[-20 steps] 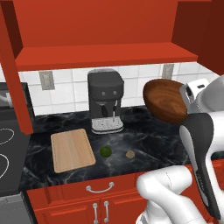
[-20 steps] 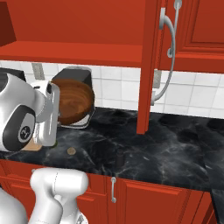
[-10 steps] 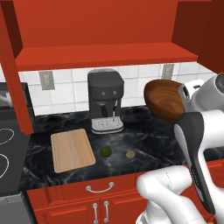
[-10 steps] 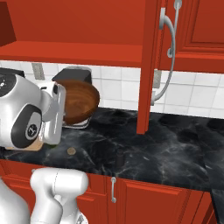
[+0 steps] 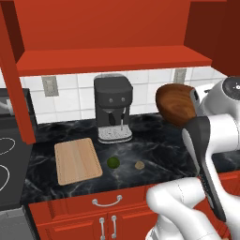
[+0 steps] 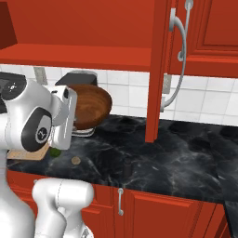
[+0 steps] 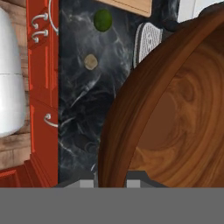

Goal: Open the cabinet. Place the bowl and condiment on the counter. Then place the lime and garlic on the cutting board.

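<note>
My gripper is shut on the rim of the wide brown bowl. It holds the bowl tilted in the air over the black marble counter, right of the coffee machine. The bowl hangs below the open red cabinet, whose shelf looks bare. The lime and garlic lie on the counter just right of the cutting board. A small dark shaker, seemingly the condiment, stands near the counter's front edge.
A black coffee machine stands against the tiled wall behind the board. The cabinet's open doors stick out at the left and right, the right one with a long silver handle. A stove is at the far left.
The bowl has drifted slightly to the right with the hand. The arm's joints have shifted around it. The lime, garlic and board have not moved.
</note>
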Robot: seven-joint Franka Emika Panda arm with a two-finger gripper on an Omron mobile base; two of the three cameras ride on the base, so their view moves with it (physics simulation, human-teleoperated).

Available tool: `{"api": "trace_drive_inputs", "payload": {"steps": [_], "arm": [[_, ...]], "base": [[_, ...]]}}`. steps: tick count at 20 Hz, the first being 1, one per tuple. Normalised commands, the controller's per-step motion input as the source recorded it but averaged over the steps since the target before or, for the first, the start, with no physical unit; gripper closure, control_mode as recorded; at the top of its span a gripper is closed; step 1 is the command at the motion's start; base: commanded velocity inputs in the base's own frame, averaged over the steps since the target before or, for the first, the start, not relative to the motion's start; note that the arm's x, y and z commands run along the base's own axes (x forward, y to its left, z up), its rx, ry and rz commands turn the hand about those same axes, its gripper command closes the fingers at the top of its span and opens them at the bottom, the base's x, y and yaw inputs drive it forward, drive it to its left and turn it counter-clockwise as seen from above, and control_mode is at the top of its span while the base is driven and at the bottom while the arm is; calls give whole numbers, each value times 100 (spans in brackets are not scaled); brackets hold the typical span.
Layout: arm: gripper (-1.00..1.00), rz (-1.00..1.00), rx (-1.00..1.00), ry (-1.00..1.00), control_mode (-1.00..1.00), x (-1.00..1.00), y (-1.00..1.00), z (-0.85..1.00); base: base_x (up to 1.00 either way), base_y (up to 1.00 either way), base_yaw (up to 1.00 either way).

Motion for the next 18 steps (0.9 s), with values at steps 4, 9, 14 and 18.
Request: {"api": "trace_drive_inputs", "payload": {"steps": [4, 9, 14, 18], "arm": [[100, -4, 0, 0, -100, 21, -6, -10], [100, -4, 0, 0, -100, 19, -8, -10], [100, -4, 0, 0, -100, 18, -10, -7], [100, -4, 1, 0, -100, 16, -10, -10]], "base": [[0, 0, 0], [0, 0, 0], [0, 0, 0], [0, 0, 0]]}}
